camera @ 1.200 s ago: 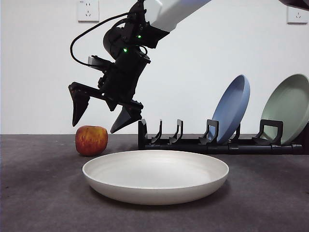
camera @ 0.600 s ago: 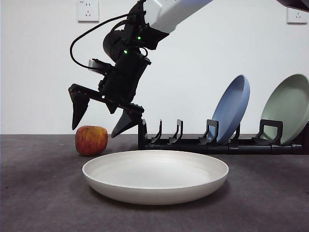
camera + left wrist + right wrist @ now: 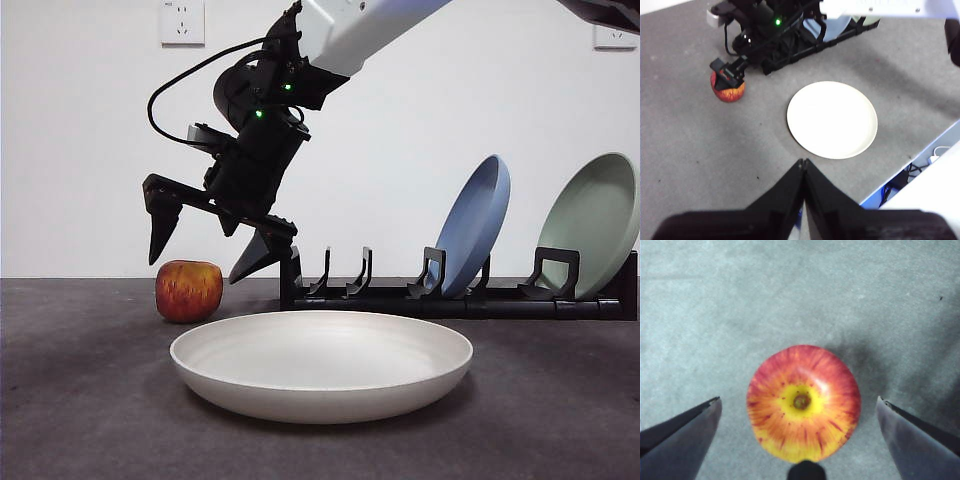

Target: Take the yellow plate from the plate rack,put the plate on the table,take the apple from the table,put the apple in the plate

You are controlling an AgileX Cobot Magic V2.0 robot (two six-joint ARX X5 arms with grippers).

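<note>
Nearest: one yellow plate (image 3: pixel 321 365) flat on table (image 3: pixel 80 420), empty. Behind plate, off its rim: one apple (image 3: pixel 189 290), upright on table. Directly above apple: right gripper (image 3: pixel 207 250), arm angled down, jaws spread wide, not touching. Behind plate: plate rack (image 3: pixel 450 298) w/ one blue plate (image 3: pixel 475 238), one green plate (image 3: pixel 592 237). Left gripper (image 3: pixel 804 165) high over table, jaws closed, empty.
</note>
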